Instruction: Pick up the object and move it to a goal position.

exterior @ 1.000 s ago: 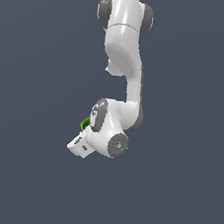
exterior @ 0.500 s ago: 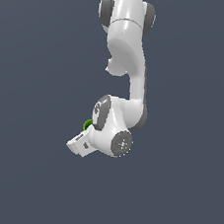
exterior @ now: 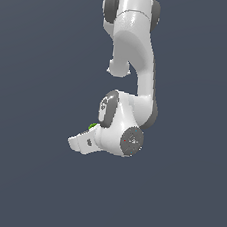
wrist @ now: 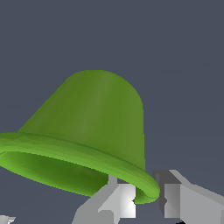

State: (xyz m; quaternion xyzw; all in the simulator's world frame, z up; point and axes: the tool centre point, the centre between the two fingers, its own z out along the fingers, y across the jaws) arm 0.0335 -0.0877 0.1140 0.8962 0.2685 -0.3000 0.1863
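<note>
Wrist view first: we see only a flat slate-grey backdrop, with no table edge, wall or floor line that we can make out, and the exterior view gives us the same plain grey all round the white arm point(exterior: 134, 62). We cannot tell what surface, if any, lies under the scene.

Close to the wrist camera, the green cup point(wrist: 94, 131) fills much of the picture, tilted so that its flared rim and darker hollow face us. That rim passes between the two grey-white fingers point(wrist: 120, 203) of the gripper point(wrist: 146, 199), one finger inside the rim and one outside. We judge the claw nearly closed, pinching the cup's rim wall.

From the exterior view, the cup point(exterior: 92, 127) shows only as a small green patch beside the wrist, above the gripper point(exterior: 77, 144) body.

We find no brand, label or writing anywhere.
</note>
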